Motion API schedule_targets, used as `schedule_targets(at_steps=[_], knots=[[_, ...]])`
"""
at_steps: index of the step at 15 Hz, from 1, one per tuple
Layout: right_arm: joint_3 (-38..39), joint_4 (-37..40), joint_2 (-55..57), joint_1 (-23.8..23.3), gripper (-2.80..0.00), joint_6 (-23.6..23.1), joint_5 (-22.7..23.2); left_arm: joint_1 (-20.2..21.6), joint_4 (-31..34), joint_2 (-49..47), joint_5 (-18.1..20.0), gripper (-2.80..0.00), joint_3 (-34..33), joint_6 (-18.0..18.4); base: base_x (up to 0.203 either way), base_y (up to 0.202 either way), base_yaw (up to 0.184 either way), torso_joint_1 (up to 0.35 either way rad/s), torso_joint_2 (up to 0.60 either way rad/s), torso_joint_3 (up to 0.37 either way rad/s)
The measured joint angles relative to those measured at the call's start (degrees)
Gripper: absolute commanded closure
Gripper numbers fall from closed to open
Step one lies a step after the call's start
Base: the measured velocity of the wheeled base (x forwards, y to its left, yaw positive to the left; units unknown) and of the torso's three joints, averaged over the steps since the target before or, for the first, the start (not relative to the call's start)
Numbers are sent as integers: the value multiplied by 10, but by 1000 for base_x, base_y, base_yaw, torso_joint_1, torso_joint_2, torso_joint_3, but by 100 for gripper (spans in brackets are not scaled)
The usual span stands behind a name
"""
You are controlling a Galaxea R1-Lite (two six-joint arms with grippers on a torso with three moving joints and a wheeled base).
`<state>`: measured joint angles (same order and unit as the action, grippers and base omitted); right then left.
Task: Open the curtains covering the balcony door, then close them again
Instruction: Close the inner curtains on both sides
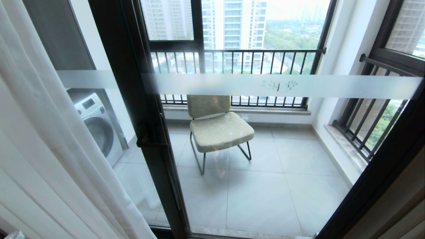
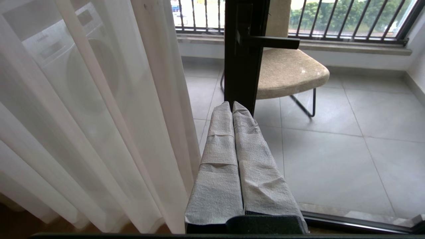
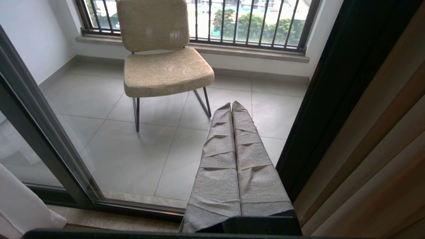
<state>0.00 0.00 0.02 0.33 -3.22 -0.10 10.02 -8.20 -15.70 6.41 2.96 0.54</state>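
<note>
A: Where are the curtains (image 1: 43, 139) found, and how will they handle?

B: In the head view the white sheer is gathered at nine o'clock of the balcony door (image 1: 265, 149), whose glass is uncovered. It is judged light, soft and slippery; a bunched pleat near its inner edge should be pinched.

A: And the jaws?

B: The left gripper (image 2: 232, 106) is pressed together on nothing, just beside the sheer. The right gripper (image 3: 231, 106) is likewise closed and empty.

The thin white sheer curtains (image 1: 43, 139) hang at the left, before the black-framed glass balcony door (image 1: 265, 149). Behind the glass, a beige upholstered chair (image 1: 217, 127) stands right of a white front-loading washing machine (image 1: 98, 126).
</note>
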Motion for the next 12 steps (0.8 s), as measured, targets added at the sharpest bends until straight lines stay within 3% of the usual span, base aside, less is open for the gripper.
schedule_targets(at_steps=[12], knots=[[0,0,0,0,0,0,0,-34,-14,2,-1,0,15,2,0,0,0,0,0,0]])
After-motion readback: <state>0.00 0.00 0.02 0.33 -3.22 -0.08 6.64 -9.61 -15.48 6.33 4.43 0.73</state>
